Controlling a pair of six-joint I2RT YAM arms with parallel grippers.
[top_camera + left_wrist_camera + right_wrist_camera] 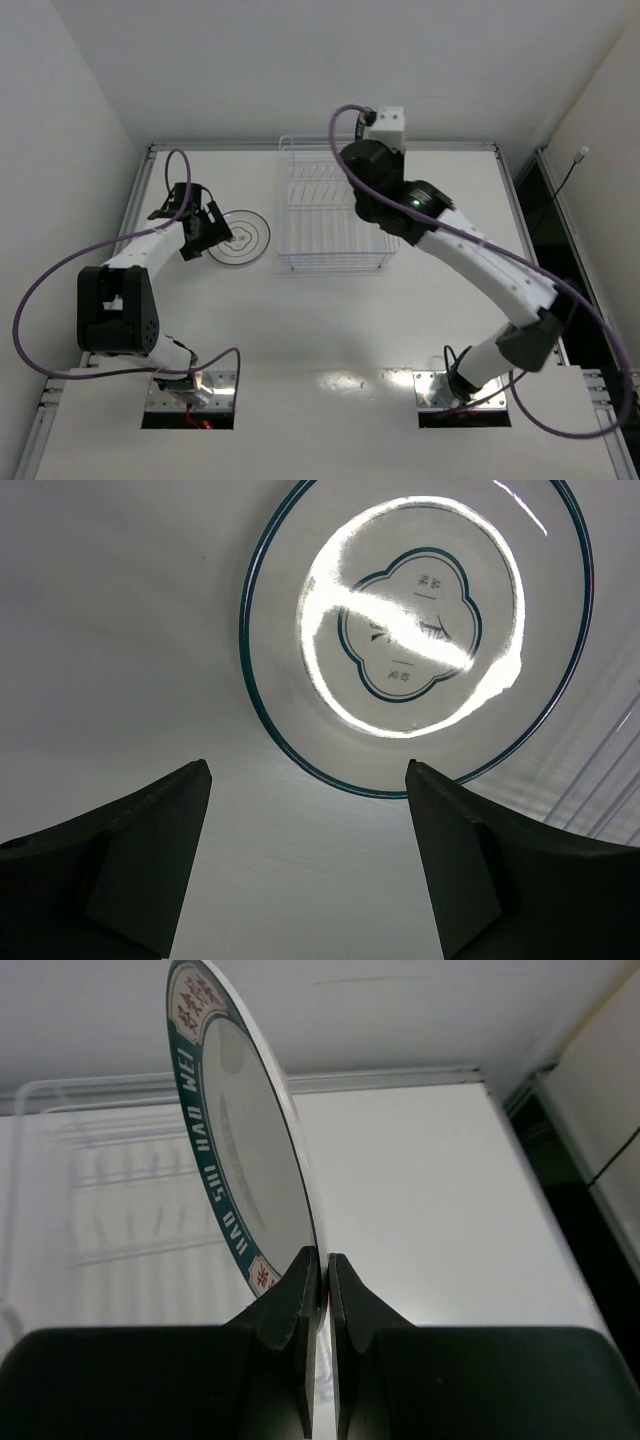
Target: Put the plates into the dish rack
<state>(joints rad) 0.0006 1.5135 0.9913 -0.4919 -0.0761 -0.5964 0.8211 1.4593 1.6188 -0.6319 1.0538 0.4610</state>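
A white plate with thin dark rings and a grey centre figure (243, 238) lies flat on the table left of the dish rack (330, 255). My left gripper (216, 232) is open at the plate's left edge. In the left wrist view the plate (415, 630) lies just beyond the open gripper (308, 772), untouched. My right gripper (322, 1265) is shut on the rim of the dark blue-green rimmed plate (255, 1160) and holds it on edge above the white wire rack (120, 1190). The orange-centred plate is out of view.
The right arm's wrist (378, 185) hangs over the rack's right half and hides the held plate in the top view. Raised table edges run along the back (220, 147) and sides. Rack wires (610, 790) show right of the left gripper.
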